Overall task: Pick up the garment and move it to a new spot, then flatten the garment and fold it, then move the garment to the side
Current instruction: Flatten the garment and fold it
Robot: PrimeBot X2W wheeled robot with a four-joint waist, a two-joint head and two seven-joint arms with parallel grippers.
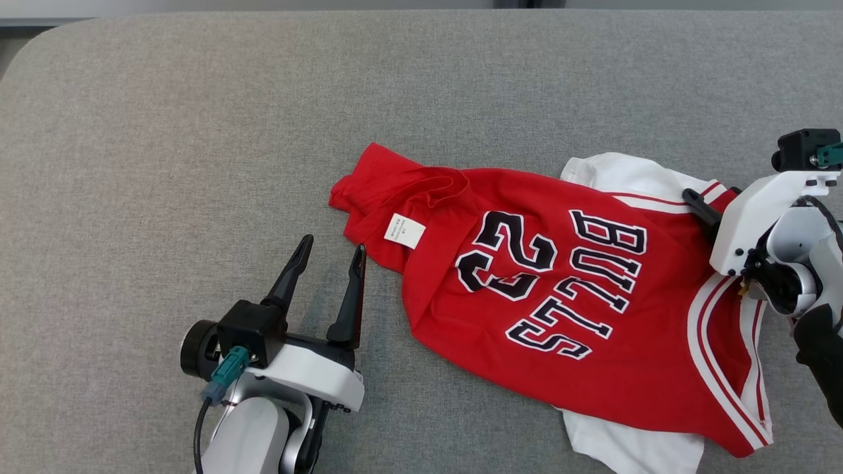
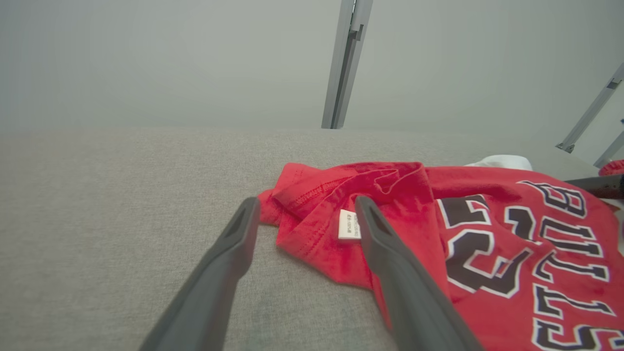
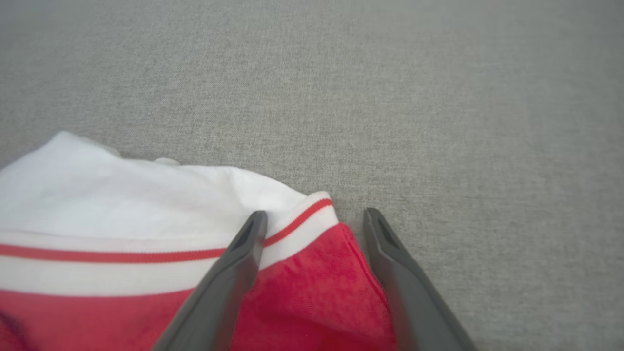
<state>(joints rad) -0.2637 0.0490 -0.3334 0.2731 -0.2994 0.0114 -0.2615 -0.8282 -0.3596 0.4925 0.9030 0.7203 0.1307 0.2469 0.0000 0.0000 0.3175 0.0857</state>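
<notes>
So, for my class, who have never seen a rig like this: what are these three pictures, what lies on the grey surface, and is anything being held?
It is a robot with two arms. One picture looks down from its head; the other two look along each arm's fingers. A red jersey with white trim lies crumpled on the grey padded surface. The left gripper hangs open beside the jersey's hem. The right gripper is open over a trimmed corner. Nothing is held.

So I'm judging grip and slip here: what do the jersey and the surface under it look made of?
Red jersey: soft matte knit, probably cotton or polyester; it rumples at the hem, shows stitched seams, ribbed white-and-red trim and a sewn white label. Grey surface: woven upholstery-like fabric, matte, with fine heathered texture; what lies beneath it cannot be told.
</notes>
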